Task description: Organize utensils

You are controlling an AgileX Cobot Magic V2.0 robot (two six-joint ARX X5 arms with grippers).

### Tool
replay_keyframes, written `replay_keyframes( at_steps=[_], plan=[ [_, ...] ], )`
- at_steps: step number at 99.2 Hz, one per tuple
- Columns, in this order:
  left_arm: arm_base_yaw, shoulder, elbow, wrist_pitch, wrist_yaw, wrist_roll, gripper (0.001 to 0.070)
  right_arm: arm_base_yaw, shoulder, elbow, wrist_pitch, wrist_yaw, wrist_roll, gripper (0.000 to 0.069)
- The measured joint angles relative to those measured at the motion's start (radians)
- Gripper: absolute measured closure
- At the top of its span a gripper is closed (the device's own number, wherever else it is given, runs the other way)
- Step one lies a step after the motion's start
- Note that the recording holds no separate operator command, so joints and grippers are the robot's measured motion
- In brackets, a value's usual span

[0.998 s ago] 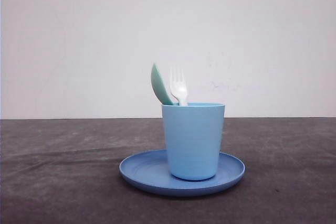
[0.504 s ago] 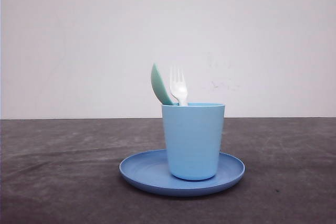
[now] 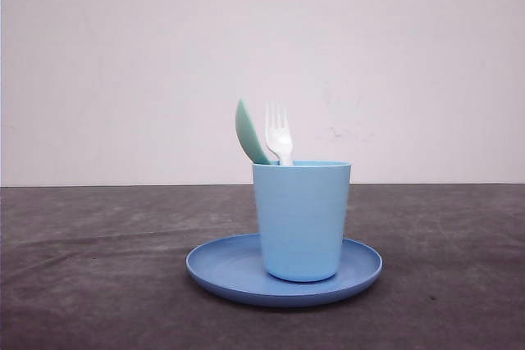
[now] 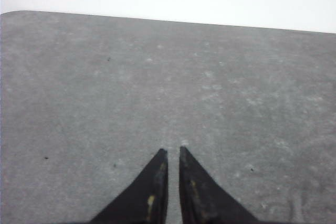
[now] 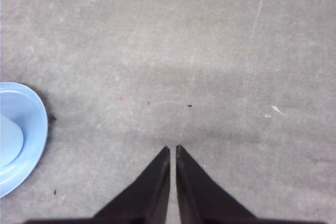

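Dead centre on the dark table [image 3: 98, 284] sits the round blue plate [image 3: 221, 272], and on it stands the light blue cup [image 3: 302, 219], upright. Both utensils are in that cup, handles down: the mint-green knife [image 3: 248, 134] leans out to the left with its blade above the rim, and the white fork [image 3: 278, 134] stands just right of it, tines up, the two close enough that I cannot tell whether they touch.

Over to the arms. The left gripper [image 4: 171, 153] hangs above bare table, its black fingers [image 4: 152, 192] pressed nearly together with nothing between them. The right gripper [image 5: 172, 150] is the same story, tips drawn in to a thin slit and empty, with the plate's edge off to one side of it.

By my reading, the sorting looks done: fork and knife both stowed, nothing loose on the table, both arms clear. If anything is left, it is only parking the arms.
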Motion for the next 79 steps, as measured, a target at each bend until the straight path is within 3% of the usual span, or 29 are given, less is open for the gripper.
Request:
replay_keyframes(
  at_steps=[71, 79],
  plan=[
    [0.000, 0.000, 0.000, 0.000, 0.002, 0.004, 0.0697, 0.000, 0.000, 0.000, 0.000, 0.000, 0.000, 0.0673],
    [0.000, 0.000, 0.000, 0.000, 0.002, 0.004, 0.0697, -0.004, -0.008, -0.001, 0.001, 0.046, -0.005, 0.0675]
  ],
)
